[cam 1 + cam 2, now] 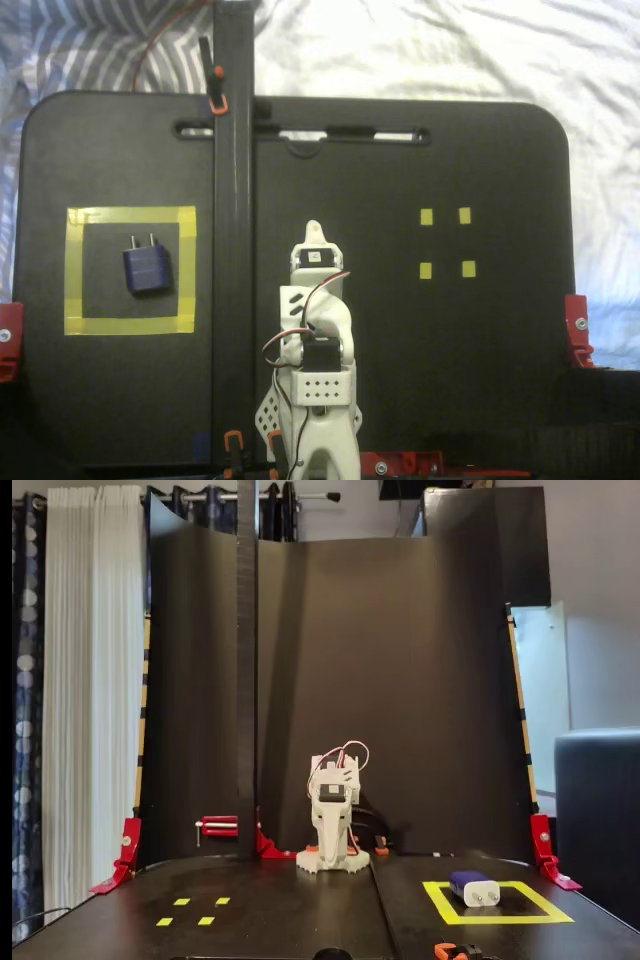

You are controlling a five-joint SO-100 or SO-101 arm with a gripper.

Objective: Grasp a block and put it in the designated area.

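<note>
The dark blue block (147, 269) lies flat inside the designated area (130, 215), a yellow tape square on the left of the black board, its two silver prongs pointing to the far edge. From the front, the block (473, 888) sits in the tape square (497, 918) at the right. The white arm is folded over its base at the board's middle. Its gripper (314, 231) holds nothing and stays far from the block. In the front view the gripper (331, 852) points down with its fingers together.
A flat black strip lies between the arm and the tape square, also seen from the front (247, 680). Small yellow marks (446, 243) lie on the other half of the board. Red clamps (577, 330) grip the board's edges. A black backdrop (400, 680) rises behind the arm.
</note>
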